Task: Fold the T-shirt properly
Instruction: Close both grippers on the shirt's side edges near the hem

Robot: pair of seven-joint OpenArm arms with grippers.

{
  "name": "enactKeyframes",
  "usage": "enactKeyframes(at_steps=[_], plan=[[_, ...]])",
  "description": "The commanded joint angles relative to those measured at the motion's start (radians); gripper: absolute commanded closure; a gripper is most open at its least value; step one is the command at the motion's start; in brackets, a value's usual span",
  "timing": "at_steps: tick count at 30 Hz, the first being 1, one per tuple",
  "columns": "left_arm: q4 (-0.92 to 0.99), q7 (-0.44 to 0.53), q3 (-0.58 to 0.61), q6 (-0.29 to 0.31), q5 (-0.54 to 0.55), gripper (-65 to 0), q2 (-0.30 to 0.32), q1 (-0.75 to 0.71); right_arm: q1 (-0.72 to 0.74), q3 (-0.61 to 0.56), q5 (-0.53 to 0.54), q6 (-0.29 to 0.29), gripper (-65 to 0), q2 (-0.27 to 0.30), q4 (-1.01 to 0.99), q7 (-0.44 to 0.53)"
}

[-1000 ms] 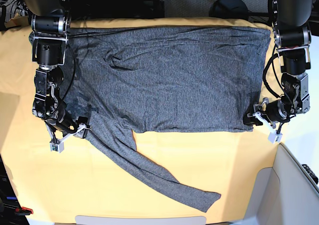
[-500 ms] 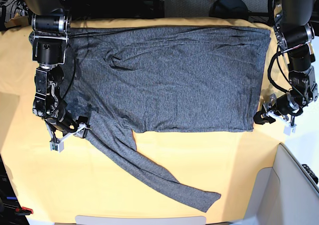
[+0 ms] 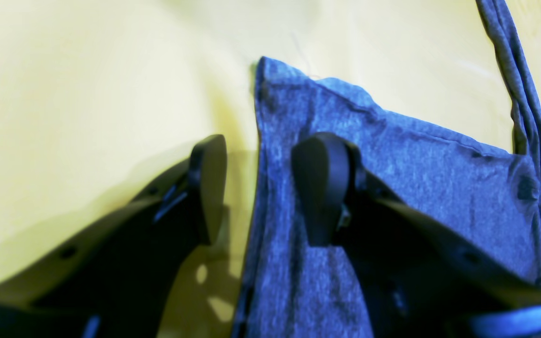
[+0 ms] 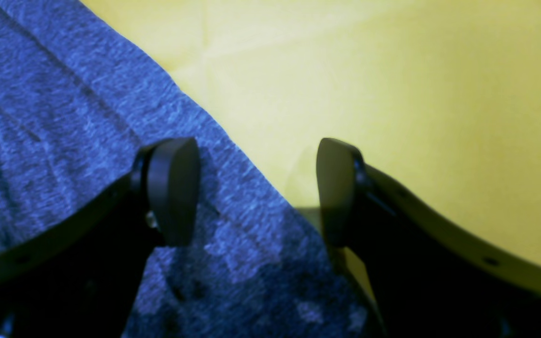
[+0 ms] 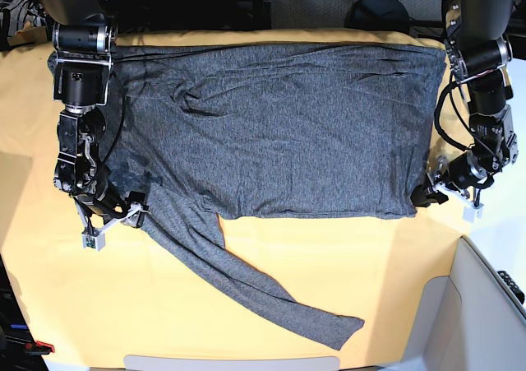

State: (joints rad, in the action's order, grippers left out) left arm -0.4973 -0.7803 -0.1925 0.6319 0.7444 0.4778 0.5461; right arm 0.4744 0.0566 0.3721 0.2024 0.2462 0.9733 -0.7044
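Note:
The dark grey T-shirt [image 5: 288,132] lies spread flat on the yellow-orange cloth [image 5: 99,305], with one long sleeve [image 5: 246,280] trailing toward the front. My left gripper [image 5: 426,192] is at the shirt's lower right corner. In the left wrist view this gripper [image 3: 263,197] is open and straddles the shirt's edge [image 3: 261,141], one finger over fabric and one over the cloth. My right gripper [image 5: 115,225] sits at the shirt's lower left, where the sleeve starts. It [image 4: 256,197] is open too, with the sleeve's edge [image 4: 233,155] between its fingers.
A pale grey moulded panel [image 5: 485,305] fills the front right corner beside the table. A black round base [image 5: 378,13] stands behind the far edge. Bare yellow cloth lies in front of the shirt and on its left.
My left gripper drew back to the right from the shirt's corner, opened wider, then edged back toward it. The right arm and the shirt have stayed still.

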Motion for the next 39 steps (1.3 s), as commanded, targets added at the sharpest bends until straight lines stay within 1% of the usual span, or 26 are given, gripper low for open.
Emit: enactKeyframes(at_steps=[1, 8, 11, 12, 15, 16, 22, 24, 25, 27, 29, 31, 32, 36, 39], plan=[[-0.002, -0.044, 0.008, -0.004, -0.032, -26.7, -0.003, 0.009, 0.013, 0.001, 0.006, 0.001, -38.2, 0.003, 0.008, -0.025], [-0.002, -0.046, 0.008, -0.002, -0.032, -26.1, -0.008, 0.009, 0.013, 0.001, 0.006, 0.001, -38.2, 0.003, 0.008, -0.025], [-0.002, -0.046, 0.008, -0.002, -0.032, -24.5, -0.015, 0.009, 0.013, 0.001, 0.006, 0.001, -38.2, -0.008, 0.005, -0.025], [-0.002, -0.047, 0.008, 0.003, -0.032, -24.0, -0.015, 0.009, 0.013, 0.001, 0.006, 0.001, -38.2, -0.011, 0.003, -0.025], [-0.002, -0.092, 0.008, 0.066, -0.032, -22.8, -0.02, 0.01, 0.013, 0.001, 0.003, 0.001, -38.2, -0.015, 0.002, -0.025], [-0.002, -0.104, 0.008, 0.066, -0.032, -22.6, -0.02, 0.013, 0.013, 0.001, 0.003, 0.001, -38.2, -0.015, 0.002, -0.025], [-0.004, -0.103, 0.008, 0.066, -0.033, -21.9, -0.02, 0.015, 0.013, 0.001, 0.003, 0.001, -38.2, -0.015, 0.002, -0.025], [-0.004, -0.101, 0.008, 0.066, -0.033, -19.9, -0.02, 0.015, 0.013, 0.001, 0.003, 0.001, -38.2, -0.014, 0.002, -0.025], [-0.004, -0.101, 0.009, 0.066, -0.033, -17.7, -0.02, 0.015, 0.011, 0.001, 0.001, 0.001, -38.2, -0.014, 0.0, -0.025], [-0.004, -0.101, 0.009, 0.066, -0.035, -11.0, -0.018, 0.015, 0.011, 0.001, 0.001, 0.001, -38.2, -0.014, -0.001, -0.025], [-0.004, -0.101, 0.009, 0.066, -0.036, -0.7, -0.018, 0.015, 0.007, 0.001, 0.001, 0.001, -38.2, -0.014, -0.001, -0.025], [-0.004, -0.101, 0.011, 0.066, -0.036, 0.0, -0.017, 0.015, 0.002, 0.001, 0.001, 0.001, -38.2, -0.014, -0.001, -0.025], [-0.005, -0.101, 0.011, 0.066, -0.036, -0.9, -0.015, 0.015, 0.002, 0.001, 0.001, 0.001, -38.2, -0.014, -0.001, -0.025], [-0.057, -0.101, 0.021, 0.066, -0.036, -0.4, -0.014, 0.01, 0.007, 0.001, 0.001, 0.002, -38.7, -0.005, -0.001, -0.028], [-0.068, -0.101, 0.061, 0.066, -0.036, -0.4, -0.014, 0.01, 0.007, 0.001, 0.006, 0.004, -38.8, 0.02, -0.001, -0.03]])
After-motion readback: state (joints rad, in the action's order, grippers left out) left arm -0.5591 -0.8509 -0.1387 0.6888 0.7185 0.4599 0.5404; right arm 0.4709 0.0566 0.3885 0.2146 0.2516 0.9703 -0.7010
